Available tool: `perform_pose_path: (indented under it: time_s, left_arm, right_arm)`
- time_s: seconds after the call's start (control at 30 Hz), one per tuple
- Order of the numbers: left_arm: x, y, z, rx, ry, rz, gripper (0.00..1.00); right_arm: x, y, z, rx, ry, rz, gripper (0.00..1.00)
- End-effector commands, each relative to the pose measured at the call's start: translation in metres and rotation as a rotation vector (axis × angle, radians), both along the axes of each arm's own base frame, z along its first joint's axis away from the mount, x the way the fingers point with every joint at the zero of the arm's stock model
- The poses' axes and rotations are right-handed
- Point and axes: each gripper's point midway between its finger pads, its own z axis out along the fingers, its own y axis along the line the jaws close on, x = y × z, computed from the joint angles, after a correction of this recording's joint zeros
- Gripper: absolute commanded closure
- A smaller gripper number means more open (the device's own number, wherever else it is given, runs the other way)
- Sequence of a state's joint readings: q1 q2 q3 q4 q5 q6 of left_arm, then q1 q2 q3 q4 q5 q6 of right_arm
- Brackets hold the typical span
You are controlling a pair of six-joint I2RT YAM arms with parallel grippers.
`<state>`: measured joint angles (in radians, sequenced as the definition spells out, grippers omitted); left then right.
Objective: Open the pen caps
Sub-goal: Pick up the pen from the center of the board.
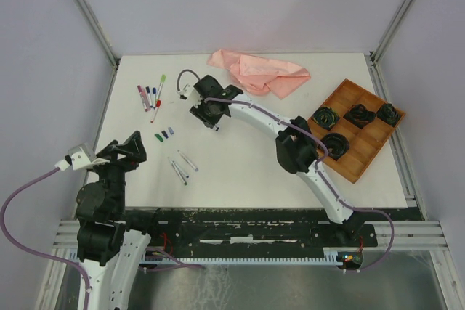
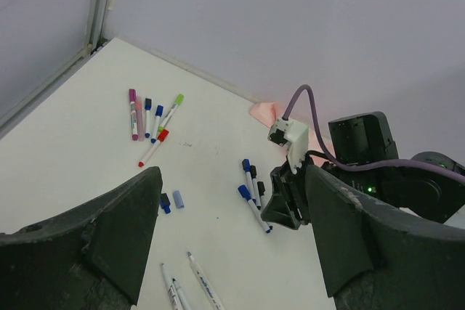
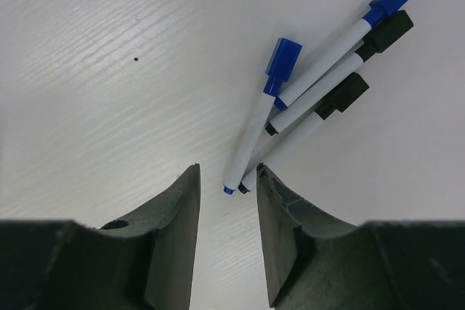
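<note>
Right gripper point(image 3: 227, 173): dark fingers partly spread, pinching nothing, poised just beside the ends of four thin white pens point(image 3: 254, 132).
Pen caps: two blue block-shaped plastic caps point(image 3: 283, 57) and two black caps point(image 3: 385, 33), seated on those pens.
Left gripper point(image 2: 232, 172): spread wide, empty, near left.

The pen caps point(image 3: 284, 58) under the right wrist camera are showing blue on two pens and black on two, and the barrels point(image 3: 251, 139) are showing white. The table point(image 1: 254, 172) is looking plain white, the cloth point(image 1: 258, 72) pink, and the tray point(image 1: 367, 154) orange-brown. Two loose caps point(image 2: 178, 199) are appearing navy and perhaps pale grey-blue.
</note>
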<state>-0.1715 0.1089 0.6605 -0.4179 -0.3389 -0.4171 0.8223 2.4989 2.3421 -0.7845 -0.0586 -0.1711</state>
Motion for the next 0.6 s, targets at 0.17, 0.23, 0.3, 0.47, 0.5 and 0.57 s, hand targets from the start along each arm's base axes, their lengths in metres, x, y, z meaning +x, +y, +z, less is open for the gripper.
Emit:
perform_pose_path:
  time_s: [0.17, 0.23, 0.3, 0.47, 0.5, 0.57]
  left_arm:
    - [-0.001, 0.003, 0.006, 0.041, -0.025, 0.012, 0.15]
    - [-0.001, 0.003, 0.007, 0.041, -0.026, 0.012, 0.15]
    - [-0.002, 0.003, 0.007, 0.041, -0.027, 0.013, 0.15]
    - [-0.002, 0.003, 0.007, 0.040, -0.027, 0.012, 0.15]
    - [-0.002, 0.003, 0.007, 0.040, -0.027, 0.013, 0.15]
    - [-0.002, 0.003, 0.007, 0.041, -0.026, 0.013, 0.15]
  right_arm:
    - [0.027, 0.005, 0.003, 0.008, -0.083, -0.047, 0.62]
    - [0.028, 0.003, 0.003, 0.004, -0.085, -0.051, 0.63]
    - [0.029, 0.002, 0.001, 0.000, -0.084, -0.053, 0.64]
    - [0.027, 0.000, -0.023, -0.030, -0.054, -0.050, 0.68]
    - [0.026, 0.000, -0.025, -0.031, -0.050, -0.050, 0.70]
    - [0.025, 0.000, -0.028, -0.032, -0.041, -0.052, 0.72]
